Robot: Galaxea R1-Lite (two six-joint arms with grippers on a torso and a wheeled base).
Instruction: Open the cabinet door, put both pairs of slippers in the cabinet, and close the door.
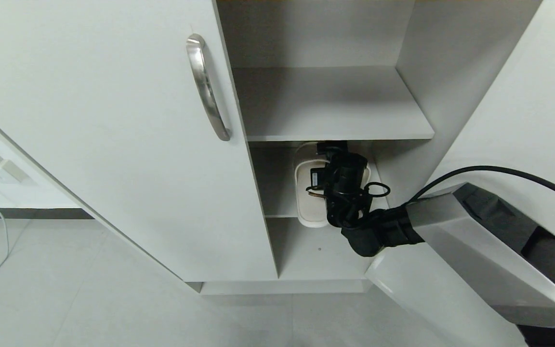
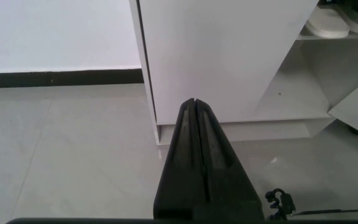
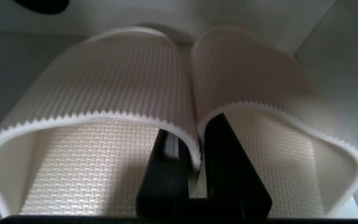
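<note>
A pair of cream-white ribbed slippers [image 1: 306, 205] lies side by side on the cabinet's middle shelf [image 1: 277, 193], heels toward me. My right gripper [image 1: 330, 149] reaches into that shelf. In the right wrist view one finger sits inside each slipper [image 3: 104, 93], and the gripper [image 3: 194, 158] is shut on the two touching inner walls of the uppers. In the left wrist view the left gripper [image 2: 194, 106] is shut with nothing in it, low over the floor and facing the cabinet's base. The slippers [image 2: 328, 25] lie on the shelf farther off.
The cabinet's left door [image 1: 113, 120], with its metal handle [image 1: 207, 86], is closed; the right door [image 1: 523, 111] is swung open. An upper shelf [image 1: 330, 101] and the bottom shelf [image 1: 316, 250] are bare. A wall socket with a cable [image 1: 3, 173] is at the left.
</note>
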